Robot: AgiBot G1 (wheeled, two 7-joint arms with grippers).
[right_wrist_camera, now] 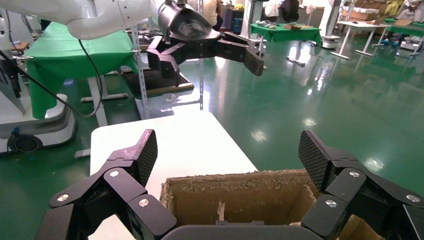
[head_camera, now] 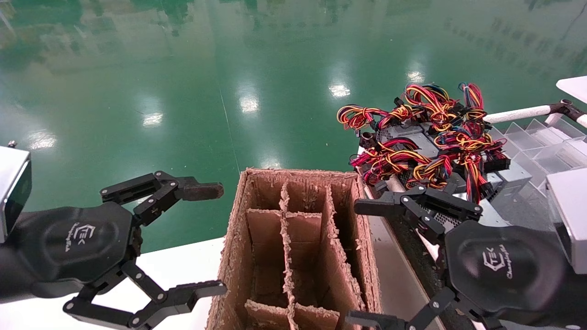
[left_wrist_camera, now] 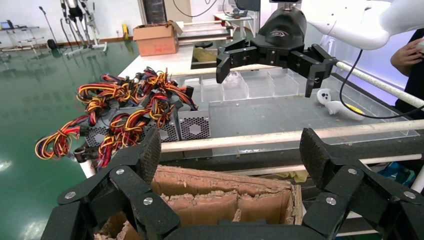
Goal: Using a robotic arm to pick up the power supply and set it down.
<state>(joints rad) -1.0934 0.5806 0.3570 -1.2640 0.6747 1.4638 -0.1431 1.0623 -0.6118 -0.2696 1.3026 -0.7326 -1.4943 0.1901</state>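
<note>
Grey power supply boxes (head_camera: 415, 137) lie in a heap at the right under tangled red, yellow and black wires (head_camera: 440, 137); one honeycomb grille (left_wrist_camera: 194, 125) faces the left wrist view. My right gripper (head_camera: 360, 263) hangs open just in front of that heap, beside the brown cardboard divider box (head_camera: 293, 247), holding nothing. My left gripper (head_camera: 211, 239) is open on the box's other side, over the white table. Each wrist view looks between its own open fingers, left gripper (left_wrist_camera: 232, 155) and right gripper (right_wrist_camera: 230, 157), down onto the box's rim (left_wrist_camera: 220, 192) (right_wrist_camera: 235, 195).
Clear plastic compartments (head_camera: 541, 142) and a white rail (head_camera: 518, 113) lie to the right of the heap. The white table (head_camera: 183, 270) carries the cardboard box. Glossy green floor (head_camera: 229, 68) lies beyond. A person's hand (left_wrist_camera: 407, 55) shows past the tray.
</note>
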